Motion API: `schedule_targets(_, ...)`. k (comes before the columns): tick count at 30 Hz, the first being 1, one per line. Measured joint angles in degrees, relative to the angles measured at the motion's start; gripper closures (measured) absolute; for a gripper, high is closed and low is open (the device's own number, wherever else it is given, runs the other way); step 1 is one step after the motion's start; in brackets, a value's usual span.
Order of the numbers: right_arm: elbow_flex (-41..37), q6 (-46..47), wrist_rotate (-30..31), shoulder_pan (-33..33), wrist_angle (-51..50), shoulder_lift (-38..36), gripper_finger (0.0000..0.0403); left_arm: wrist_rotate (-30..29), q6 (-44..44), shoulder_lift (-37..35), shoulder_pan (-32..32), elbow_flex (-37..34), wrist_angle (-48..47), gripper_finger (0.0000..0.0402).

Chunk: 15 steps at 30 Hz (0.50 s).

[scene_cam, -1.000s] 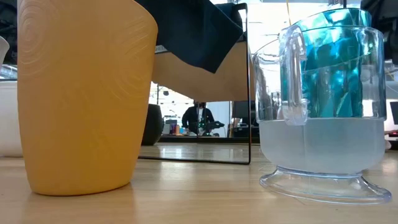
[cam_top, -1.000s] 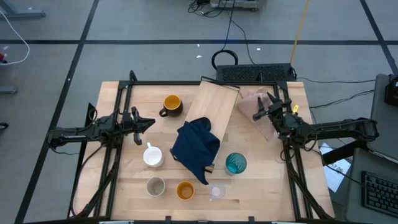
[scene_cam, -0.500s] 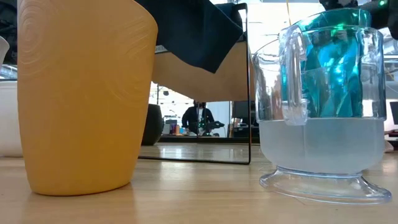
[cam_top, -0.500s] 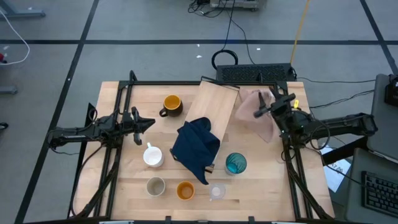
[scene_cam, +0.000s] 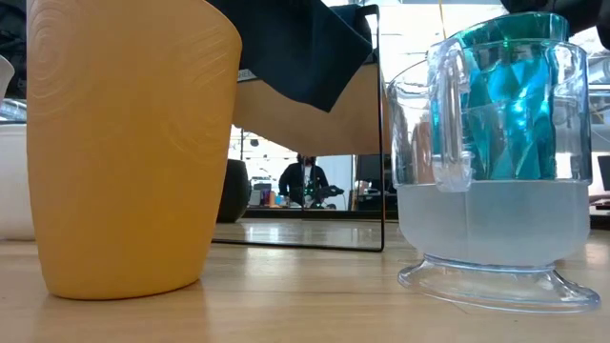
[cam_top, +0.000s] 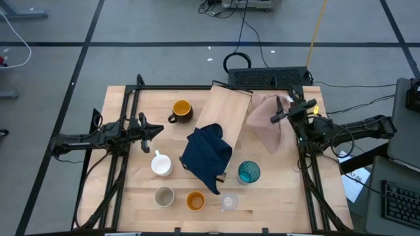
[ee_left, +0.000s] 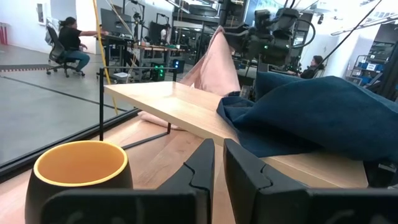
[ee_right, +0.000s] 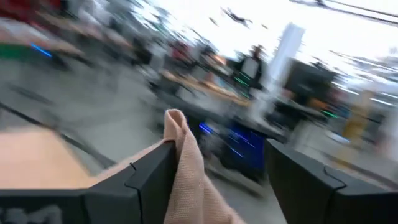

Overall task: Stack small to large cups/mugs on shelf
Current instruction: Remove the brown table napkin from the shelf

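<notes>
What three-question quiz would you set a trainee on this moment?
1. True or false: the navy cloth lies partly on the shelf.
2. Which thing rises up to the right end effector? A: the pink cloth. B: the navy cloth. C: a mug.
3. How many cups stand on the shelf?

Key
1. True.
2. A.
3. None. The dark mug with yellow inside, white mug, beige cup, orange cup, clear glass and teal tumbler all stand on the table.
</notes>
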Motion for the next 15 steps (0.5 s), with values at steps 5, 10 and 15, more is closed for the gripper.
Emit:
schedule_targets(5,0.0,-7.61,11.17,1.31,0.53,0.0,0.0127,0.07,0.05,0.0,-0.01,0.0,0.0,0.0364)
schedule_targets(10,0.0,-5.94,11.19,3.57,3.38,0.12,0.0094,0.07,0.01,0.0,-0.02,0.0,0.0,0.0364)
schedule_targets(15,-0.05,0.89,11.21,6.37,3.5,0.17,0.0081,0.07,-0.16,0.0,-0.02,0.0,0.01,0.0364)
